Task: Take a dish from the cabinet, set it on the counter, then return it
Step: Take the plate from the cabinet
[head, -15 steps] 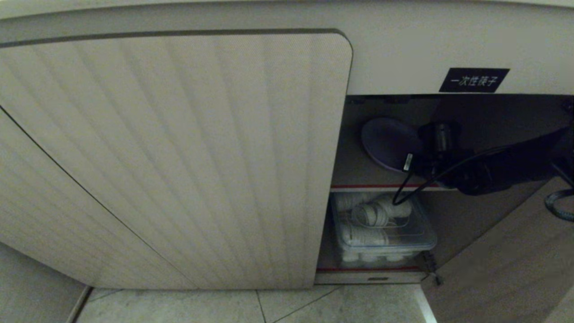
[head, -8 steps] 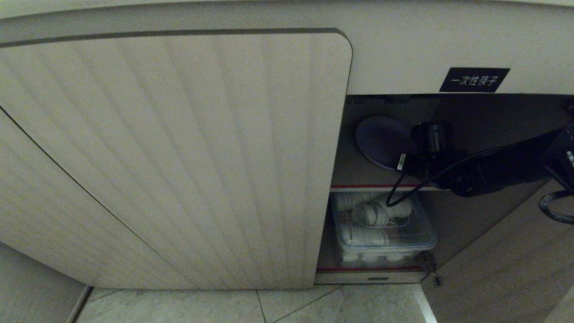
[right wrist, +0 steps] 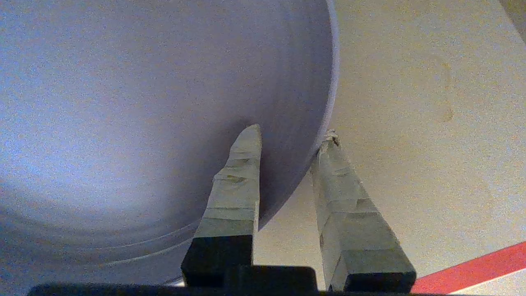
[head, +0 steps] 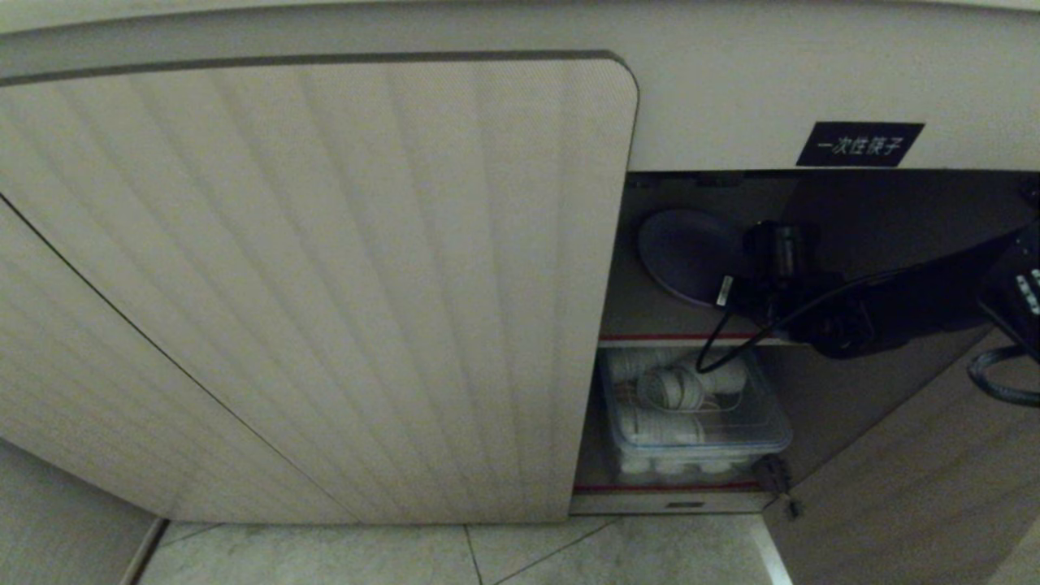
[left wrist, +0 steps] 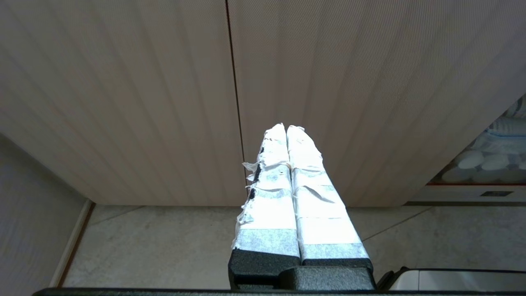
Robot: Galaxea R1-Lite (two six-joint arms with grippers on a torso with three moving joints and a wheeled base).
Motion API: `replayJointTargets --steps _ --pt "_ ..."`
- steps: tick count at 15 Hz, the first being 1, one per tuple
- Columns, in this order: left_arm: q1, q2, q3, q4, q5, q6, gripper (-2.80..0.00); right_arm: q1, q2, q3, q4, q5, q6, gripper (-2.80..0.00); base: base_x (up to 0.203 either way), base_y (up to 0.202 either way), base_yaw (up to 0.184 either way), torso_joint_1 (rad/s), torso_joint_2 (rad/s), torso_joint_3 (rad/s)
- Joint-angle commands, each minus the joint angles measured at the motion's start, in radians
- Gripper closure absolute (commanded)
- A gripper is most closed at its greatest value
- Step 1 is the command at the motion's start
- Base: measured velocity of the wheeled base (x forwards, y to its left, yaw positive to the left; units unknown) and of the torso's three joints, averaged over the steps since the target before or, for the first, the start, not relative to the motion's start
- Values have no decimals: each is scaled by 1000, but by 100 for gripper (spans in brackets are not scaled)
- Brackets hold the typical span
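Lavender plate is lying on your cabinet's upper shelf; right gripper fingers are straddling its three-o'clock rim, while left gripper fingers are clenched.

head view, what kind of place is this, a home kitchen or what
Probably a canteen or serving-area storage cabinet, not clearly a home: a black label above the opening, a clear bin of white cups below, a lavender dish on the shelf.

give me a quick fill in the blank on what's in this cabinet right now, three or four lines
1. The right gripper straddles the rim of the ____ dish.
2. The dish sits on the cabinet's ____ shelf.
3. Below it stands a clear ____ of white cups.
4. The left gripper is ____.

Missing words: purple; upper; bin; shut
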Motion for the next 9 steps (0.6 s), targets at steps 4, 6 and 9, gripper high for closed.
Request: replayJointTargets --steps 4,6,9 --pt "0 0 0 0 0 -1 0 6 -18 -6 -4 -1 13 0 0 0 0 0 0 0" --pt "0 0 0 0 0 -1 0 6 -26 -5 -4 -1 14 0 0 0 0 0 0 0" --pt "0 0 0 0 0 -1 0 8 -35 -8 -4 -1 14 0 0 0 0 0 0 0"
